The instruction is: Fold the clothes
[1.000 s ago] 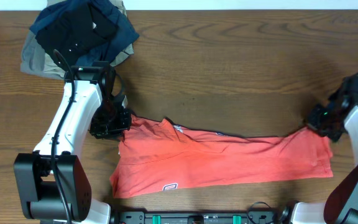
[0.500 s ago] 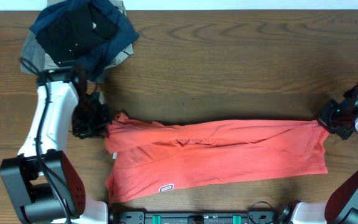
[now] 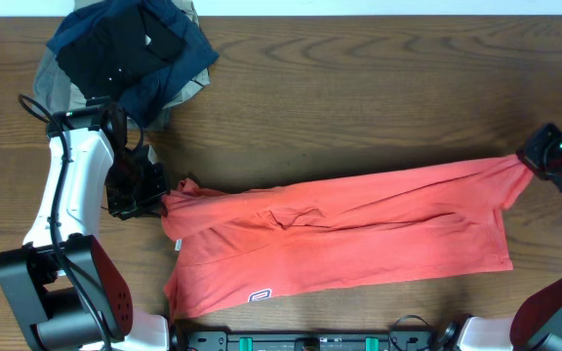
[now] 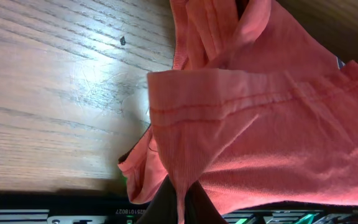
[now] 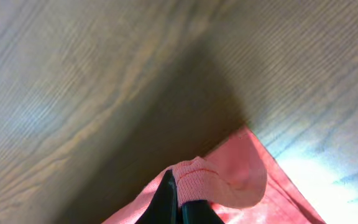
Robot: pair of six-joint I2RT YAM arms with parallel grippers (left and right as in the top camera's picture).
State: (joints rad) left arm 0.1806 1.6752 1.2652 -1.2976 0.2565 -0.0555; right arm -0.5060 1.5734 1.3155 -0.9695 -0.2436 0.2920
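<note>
**A:** What are the grippers doing?

**B:** The left gripper is pinching the shirt at its left end, jaws pressed onto a fold. The right gripper is pinching the other end near the right edge.

**A:** Where is the shirt lying?

**B:** It is stretching between them across the table, along the near edge. A dark pile is sitting at the far left corner.

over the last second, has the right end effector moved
Yes. The right end effector has shifted farther from the dark garment pile, toward the right edge and far side of the table, stretching the coral-red T-shirt.
</note>
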